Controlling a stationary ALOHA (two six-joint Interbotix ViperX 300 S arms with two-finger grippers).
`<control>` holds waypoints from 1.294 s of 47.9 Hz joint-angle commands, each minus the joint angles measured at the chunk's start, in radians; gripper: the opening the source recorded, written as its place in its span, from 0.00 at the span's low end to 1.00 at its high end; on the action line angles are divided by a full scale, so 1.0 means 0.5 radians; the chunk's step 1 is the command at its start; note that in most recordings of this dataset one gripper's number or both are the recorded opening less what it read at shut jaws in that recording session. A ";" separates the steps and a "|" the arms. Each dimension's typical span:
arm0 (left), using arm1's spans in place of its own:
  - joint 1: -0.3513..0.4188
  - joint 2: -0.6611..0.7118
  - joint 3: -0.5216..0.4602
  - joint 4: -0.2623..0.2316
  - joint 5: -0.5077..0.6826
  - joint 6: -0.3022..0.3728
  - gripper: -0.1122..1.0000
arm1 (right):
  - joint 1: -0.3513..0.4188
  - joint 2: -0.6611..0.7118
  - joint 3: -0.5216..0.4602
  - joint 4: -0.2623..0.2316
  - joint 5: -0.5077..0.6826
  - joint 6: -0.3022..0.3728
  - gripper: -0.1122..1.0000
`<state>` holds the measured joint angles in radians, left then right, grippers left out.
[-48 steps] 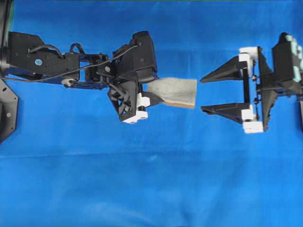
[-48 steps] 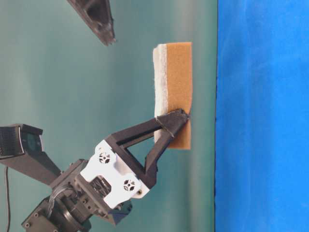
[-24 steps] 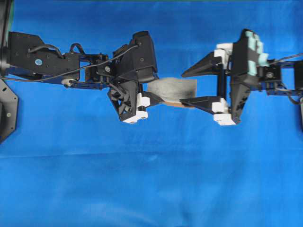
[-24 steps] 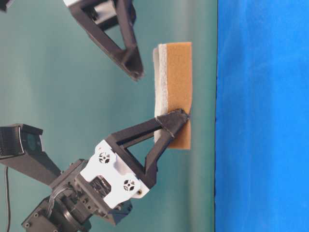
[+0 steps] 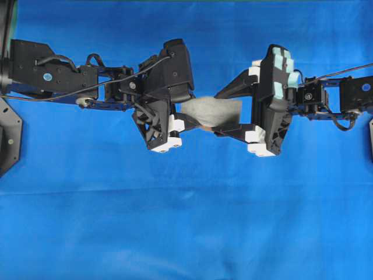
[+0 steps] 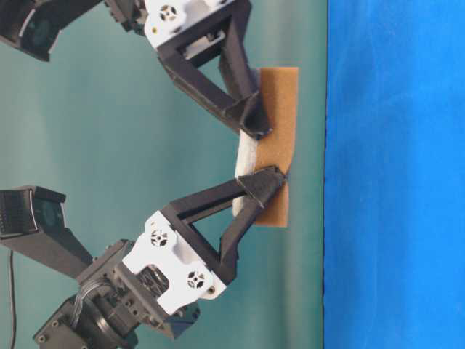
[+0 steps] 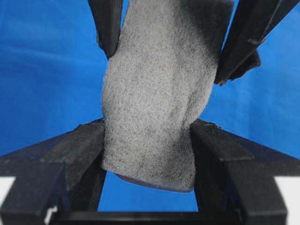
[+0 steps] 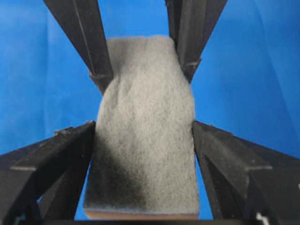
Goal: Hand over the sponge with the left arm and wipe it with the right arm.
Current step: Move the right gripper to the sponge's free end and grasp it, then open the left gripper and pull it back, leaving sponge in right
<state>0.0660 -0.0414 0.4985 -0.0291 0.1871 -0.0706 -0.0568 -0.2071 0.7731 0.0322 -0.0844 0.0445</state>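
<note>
The left end effector (image 5: 187,123) grips the sponge (image 5: 213,109) in midair; the right end effector (image 5: 224,112) straddles it, spread wide, not clamped. Handover unfinished, wiping undone.

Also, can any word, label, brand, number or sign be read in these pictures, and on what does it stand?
None: no text can be read on the sponge, the left tool, the right tool or the blue cloth.
</note>
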 commanded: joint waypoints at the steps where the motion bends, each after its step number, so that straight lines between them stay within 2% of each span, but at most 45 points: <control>1: -0.003 -0.058 -0.040 -0.003 -0.012 0.003 0.50 | 0.003 -0.003 -0.034 0.000 0.006 0.003 0.77; 15: -0.003 -0.058 -0.040 -0.003 -0.012 0.015 0.50 | 0.003 0.015 -0.040 -0.003 0.003 0.000 0.76; 25: -0.003 -0.055 -0.043 -0.003 -0.012 0.015 0.50 | 0.003 0.015 -0.040 -0.003 0.040 -0.009 0.57; 37: -0.003 -0.055 -0.043 -0.003 -0.025 0.021 0.49 | 0.003 0.015 -0.043 -0.006 0.083 -0.018 0.50; 38: -0.003 -0.058 -0.043 -0.003 -0.028 0.025 0.51 | 0.003 0.015 -0.043 -0.006 0.083 -0.018 0.50; 43: -0.003 -0.067 -0.028 -0.003 -0.025 0.028 0.79 | 0.003 0.009 -0.040 -0.006 0.089 -0.015 0.50; 46: -0.003 -0.086 -0.015 -0.003 -0.028 0.031 0.89 | 0.003 -0.006 -0.031 -0.006 0.101 -0.015 0.48; 62: -0.003 -0.331 0.242 0.000 -0.028 0.034 0.90 | 0.003 -0.175 0.104 -0.006 0.215 0.000 0.46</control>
<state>0.0660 -0.1549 0.6044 -0.0291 0.1810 -0.0552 -0.0568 -0.2546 0.8222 0.0307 0.0184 0.0430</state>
